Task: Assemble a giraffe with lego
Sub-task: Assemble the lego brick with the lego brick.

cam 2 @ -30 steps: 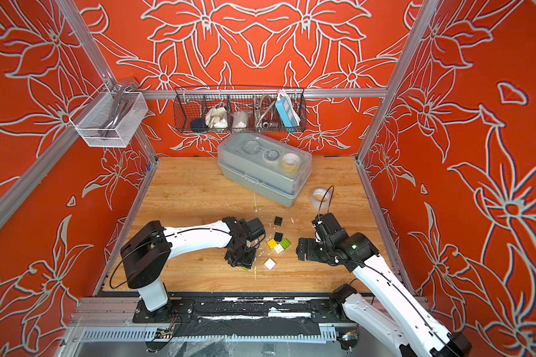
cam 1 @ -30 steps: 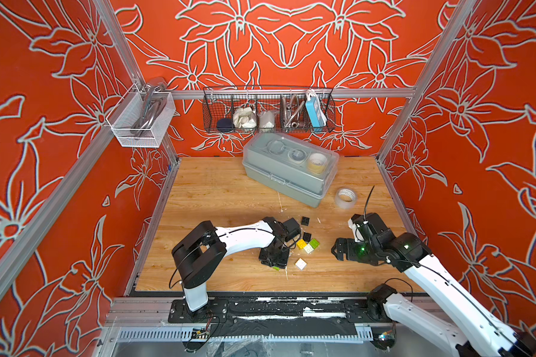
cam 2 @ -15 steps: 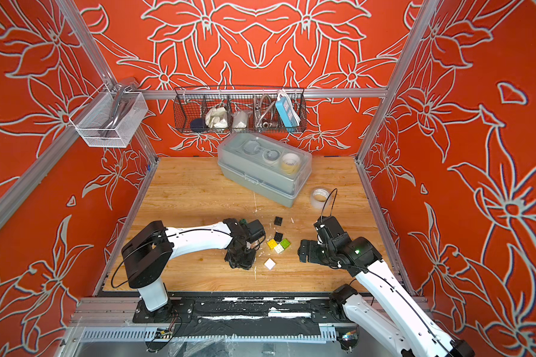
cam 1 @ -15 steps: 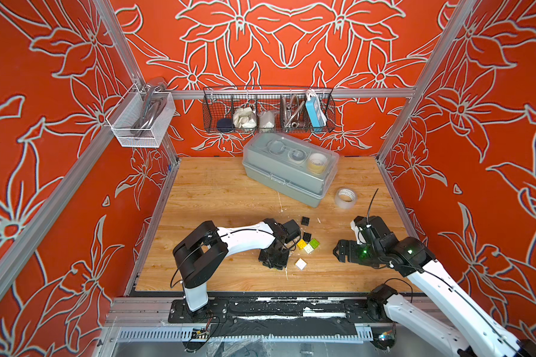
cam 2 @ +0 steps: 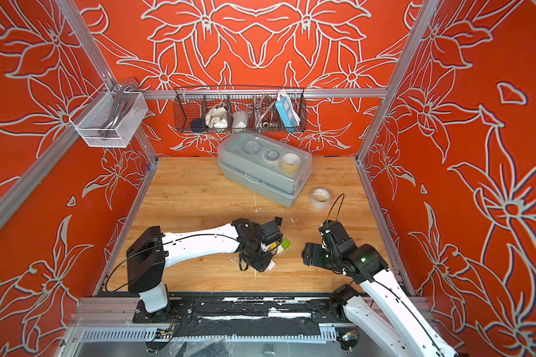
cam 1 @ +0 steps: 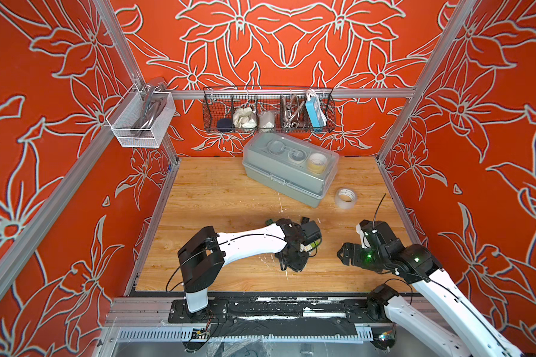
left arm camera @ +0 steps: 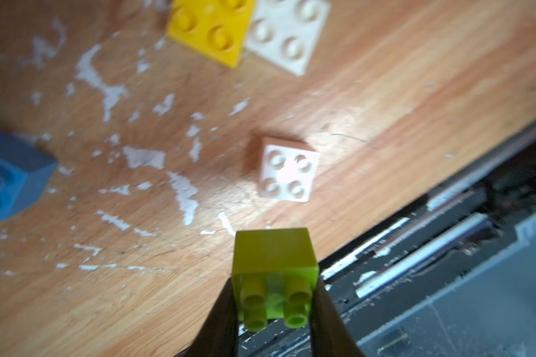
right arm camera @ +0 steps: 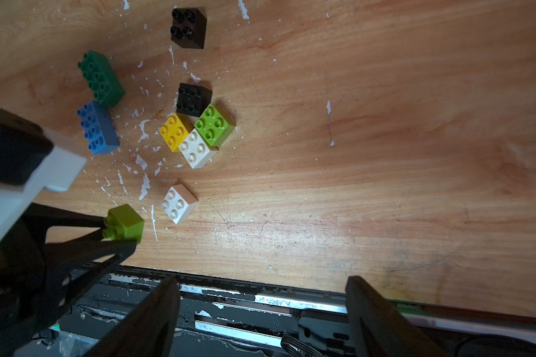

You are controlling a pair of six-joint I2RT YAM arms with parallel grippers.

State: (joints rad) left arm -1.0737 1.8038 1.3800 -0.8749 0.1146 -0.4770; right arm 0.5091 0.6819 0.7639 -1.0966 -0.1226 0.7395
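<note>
My left gripper point(left arm camera: 276, 296) is shut on a lime green lego brick point(left arm camera: 274, 262), its studs turned toward the wrist, low over the wood near the front edge. A white brick point(left arm camera: 288, 171) lies just beyond it. In the right wrist view the held lime brick point(right arm camera: 124, 222) shows beside the loose lego: dark green point(right arm camera: 101, 78), blue point(right arm camera: 97, 128), two black point(right arm camera: 194, 99), yellow point(right arm camera: 174, 131), lime point(right arm camera: 214, 124) and two white point(right arm camera: 196, 148). My right gripper point(right arm camera: 262, 296) is open and empty, off to the right point(cam 1: 344, 256). No giraffe figure shows.
A grey lidded box point(cam 1: 288, 173) and a tape roll point(cam 1: 346, 197) sit at the back right of the wooden table point(cam 1: 214, 191). Wire baskets point(cam 1: 266, 111) hang on the back wall. A black rail point(cam 1: 260, 309) runs along the front edge.
The left gripper has closed on the lime brick and shifted a little to the right with it. The right gripper's jaws have narrowed slightly.
</note>
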